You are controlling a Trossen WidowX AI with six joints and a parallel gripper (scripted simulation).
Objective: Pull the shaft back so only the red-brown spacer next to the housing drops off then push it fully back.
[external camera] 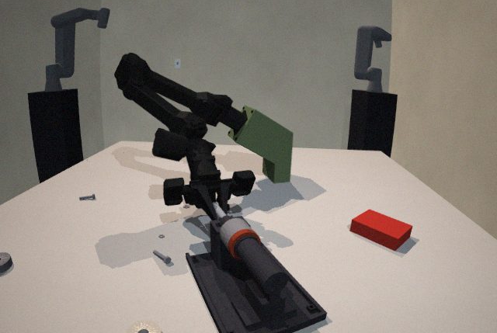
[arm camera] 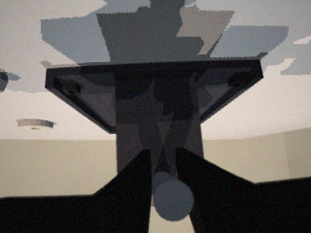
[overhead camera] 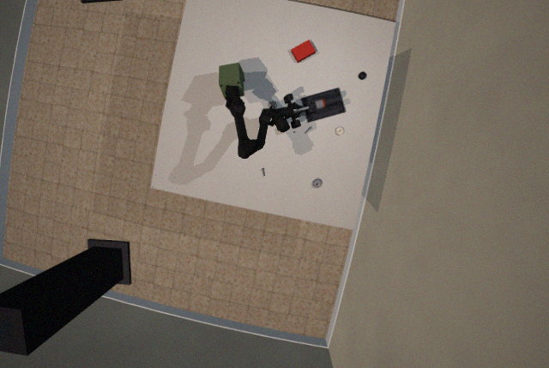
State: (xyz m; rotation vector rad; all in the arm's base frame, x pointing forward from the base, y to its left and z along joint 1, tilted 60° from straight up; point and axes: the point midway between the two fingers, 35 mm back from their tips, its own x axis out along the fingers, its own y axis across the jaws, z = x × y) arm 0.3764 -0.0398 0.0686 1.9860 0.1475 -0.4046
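The dark fixture base (overhead camera: pixel 339 94) (external camera: pixel 299 299) (arm camera: pixel 68 84) carries a dark cylindrical housing (external camera: pixel 261 263). A red-brown spacer (overhead camera: pixel 323 103) (external camera: pixel 241 236) sits right against the housing, with a pale grey spacer (external camera: pixel 234 227) behind it. Both are on the thin grey shaft (overhead camera: pixel 304 109) (external camera: pixel 219 209) (arm camera: pixel 172 198), which sticks out toward the arm. My gripper (overhead camera: pixel 296 111) (external camera: pixel 214 203) (arm camera: pixel 162 156) is shut on the shaft's free end, just outside the small end support (external camera: pixel 216 241). In the wrist view the shaft's round end shows between the two dark fingers.
The arm's green mount (overhead camera: pixel 231 75) (external camera: pixel 265 143) stands behind. A red block (overhead camera: pixel 304 51) (external camera: pixel 380 228) lies to one side. Bolts (overhead camera: pixel 262 171) (external camera: pixel 87 197) (external camera: pixel 161 256), a small washer (external camera: pixel 161 236) and discs (overhead camera: pixel 316 183) (overhead camera: pixel 339 130) (external camera: pixel 144 327) (overhead camera: pixel 362 75) lie scattered on the white table.
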